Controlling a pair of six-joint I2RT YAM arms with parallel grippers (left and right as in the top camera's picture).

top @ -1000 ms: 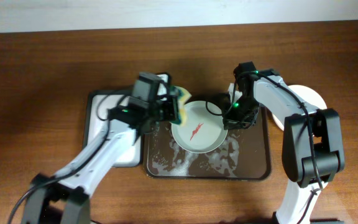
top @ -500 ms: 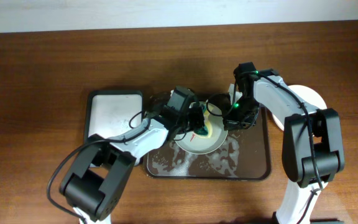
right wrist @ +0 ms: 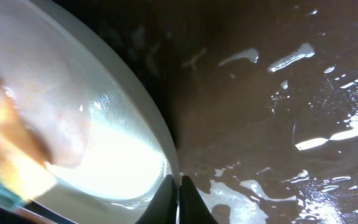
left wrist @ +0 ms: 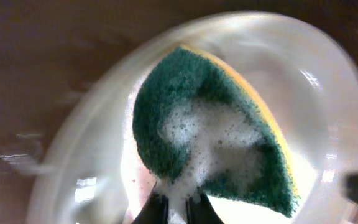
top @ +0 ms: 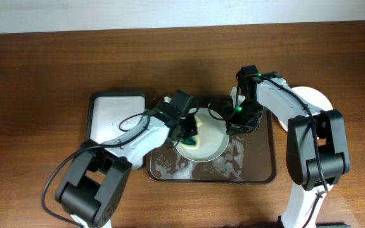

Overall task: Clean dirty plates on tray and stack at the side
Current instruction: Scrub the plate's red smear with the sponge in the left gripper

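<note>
Left gripper (left wrist: 176,208), jaws nearly together, pinches a green-and-yellow sponge (left wrist: 229,118). The sponge is sudsy and pressed onto the inside of a round shallow white plate (left wrist: 319,87). Right gripper (right wrist: 176,190), jaws narrow, clamps that plate's rim on the opp. side; the edge there appears raised off the base below. The plate sits over the large dark brown rectangular tray (top: 258,168), near its upper middle; the glossy base is wet w/ foam streaks. Just left of it is a smaller black-rimmed tray w/ white inside (top: 116,114). Another white round plate (top: 315,98) lies on the wooden counter (top: 43,76), right of the brown tray, partly hidden by the right arm.
</note>
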